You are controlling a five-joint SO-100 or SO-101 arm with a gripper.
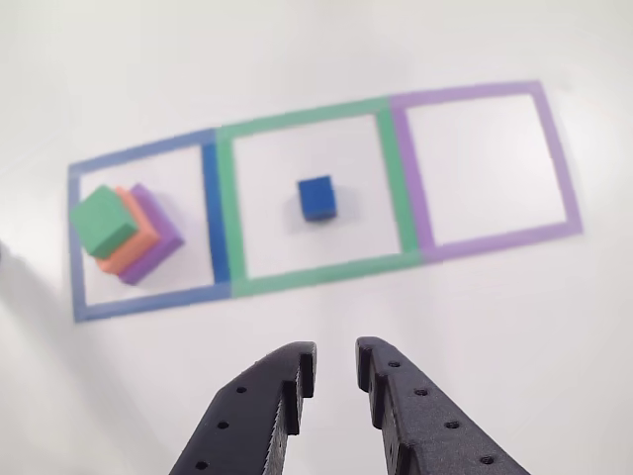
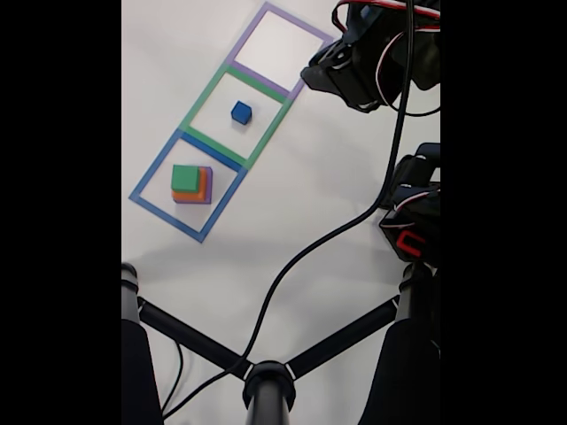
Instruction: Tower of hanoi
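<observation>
Blue cube sits alone near the middle of the green tape square, clear of the tape on every side; the fixed view shows it there too. Beside it, inside the blue tape square, the other three blocks are stacked: the green block on top, the salmon-orange block under it, and the flat purple block at the bottom, each layer offset so its edges show. The purple tape square lies at the other end of the row. All three squares lie in a line on the white table.

The gripper hangs over bare table short of the green square, its two dark fingers parted with a narrow gap and nothing between them. In the fixed view a black cable crosses the table, well apart from the squares, and black stand struts meet at the lower edge.
</observation>
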